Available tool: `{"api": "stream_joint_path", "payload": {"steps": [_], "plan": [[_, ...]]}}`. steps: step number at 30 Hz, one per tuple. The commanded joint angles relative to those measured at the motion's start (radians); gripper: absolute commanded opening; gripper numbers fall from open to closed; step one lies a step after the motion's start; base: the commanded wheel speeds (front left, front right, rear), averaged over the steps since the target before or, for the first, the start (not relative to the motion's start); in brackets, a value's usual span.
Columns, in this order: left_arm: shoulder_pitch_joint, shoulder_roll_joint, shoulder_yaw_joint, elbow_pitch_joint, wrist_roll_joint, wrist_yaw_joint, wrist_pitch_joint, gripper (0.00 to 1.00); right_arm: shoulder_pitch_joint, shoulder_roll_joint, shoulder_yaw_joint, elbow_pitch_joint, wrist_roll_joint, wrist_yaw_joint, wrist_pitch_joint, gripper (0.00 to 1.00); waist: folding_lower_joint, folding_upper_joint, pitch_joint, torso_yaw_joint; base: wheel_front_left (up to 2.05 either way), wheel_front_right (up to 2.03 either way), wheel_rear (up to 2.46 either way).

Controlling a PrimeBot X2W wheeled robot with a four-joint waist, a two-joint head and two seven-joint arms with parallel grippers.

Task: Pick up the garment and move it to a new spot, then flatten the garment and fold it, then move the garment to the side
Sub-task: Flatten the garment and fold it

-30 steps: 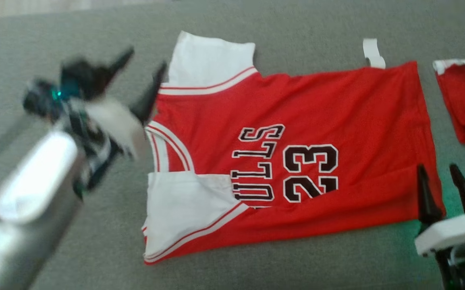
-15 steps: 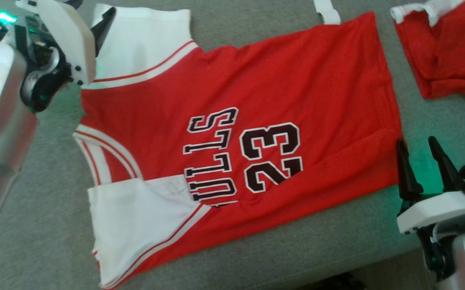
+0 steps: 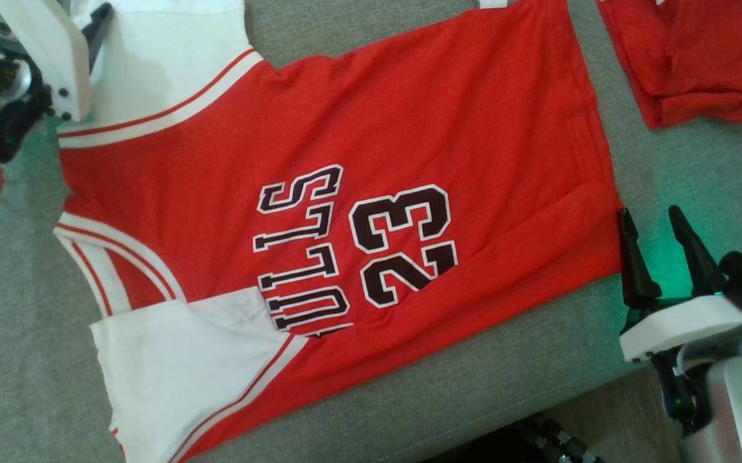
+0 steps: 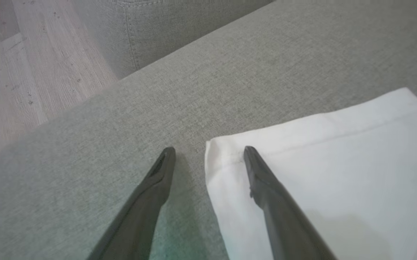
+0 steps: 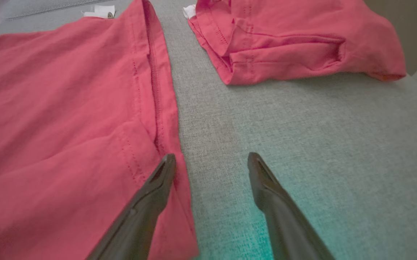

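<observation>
Garment (image 3: 474, 128) spread out, grey couch (image 3: 699, 167) beneath

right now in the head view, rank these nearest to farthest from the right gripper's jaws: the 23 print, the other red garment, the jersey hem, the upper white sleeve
1. jersey hem, just left of the right gripper
2. other red garment, beyond it at the upper right
3. 23 print, mid-jersey, further left
4. upper white sleeve, far upper left

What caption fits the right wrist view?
Open right end effector straddling hem of red fabric jersey on grey upholstered cushion.
</observation>
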Motion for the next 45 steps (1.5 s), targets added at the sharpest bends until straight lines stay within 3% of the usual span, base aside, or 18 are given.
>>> {"api": "stream_joint_path", "payload": {"steps": [1, 3, 4, 5, 13, 17, 21, 31, 38, 45], "plan": [[-0.050, 0.043, 0.024, -0.009, -0.002, 0.002, -0.004, 0.91, -0.017, -0.013, 0.016, -0.017, 0.003, -0.001, -0.013, 1.00, 0.0000, 0.0000, 0.002, -0.003, 0.00, 0.00, 0.00], [-0.050, 0.040, 0.019, -0.002, -0.010, 0.002, -0.001, 0.35, -0.022, -0.014, 0.017, -0.012, 0.002, -0.001, -0.015, 1.00, 0.0000, 0.0000, 0.003, -0.005, 0.00, 0.00, 0.00], [-0.050, 0.040, 0.015, 0.000, -0.014, 0.002, 0.001, 0.13, -0.024, -0.014, 0.017, -0.009, 0.002, -0.001, -0.016, 1.00, 0.0000, 0.0000, 0.003, -0.006, 0.00, 0.00, 0.00], [-0.050, 0.040, 0.011, 0.001, -0.019, 0.002, 0.003, 0.00, -0.025, -0.014, 0.016, -0.008, 0.002, -0.001, -0.017, 1.00, 0.0000, 0.0000, 0.002, -0.007, 0.00, 0.00, 0.00], [-0.059, 0.041, -0.002, 0.004, -0.021, 0.002, -0.076, 0.00, -0.049, -0.032, 0.019, -0.042, 0.006, -0.001, -0.003, 1.00, 0.0000, 0.0000, -0.023, 0.007, 0.00, 0.00, 0.00], [-0.061, 0.024, -0.021, 0.004, -0.007, 0.002, -0.143, 0.00, -0.130, -0.054, 0.026, -0.076, -0.017, -0.001, 0.059, 1.00, 0.0000, 0.0000, -0.049, 0.026, 0.00, 0.00, 0.00], [-0.061, 0.007, -0.036, -0.005, -0.016, 0.002, -0.176, 0.00, -0.236, -0.034, 0.036, -0.055, -0.047, -0.001, 0.122, 1.00, 0.0000, 0.0000, -0.064, 0.044, 0.00, 0.00, 0.00], [-0.092, -0.014, -0.119, -0.055, -0.042, 0.002, -0.235, 0.00, -0.629, -0.001, 0.075, 0.300, -0.068, -0.001, 0.332, 1.00, 0.0000, 0.0000, -0.069, 0.113, 0.00, 0.00, 0.00], [-0.118, -0.017, -0.169, -0.067, -0.064, 0.002, -0.258, 0.00, -0.765, -0.039, 0.129, 0.500, -0.022, -0.001, 0.453, 1.00, 0.0000, 0.0000, -0.066, 0.135, 0.00, 0.00, 0.00], [-0.142, -0.019, -0.210, -0.064, -0.085, 0.002, -0.273, 0.00, -0.854, -0.062, 0.145, 0.620, -0.024, -0.001, 0.470, 1.00, 0.0000, 0.0000, -0.051, 0.148, 0.00, 0.00, 0.00]]}}
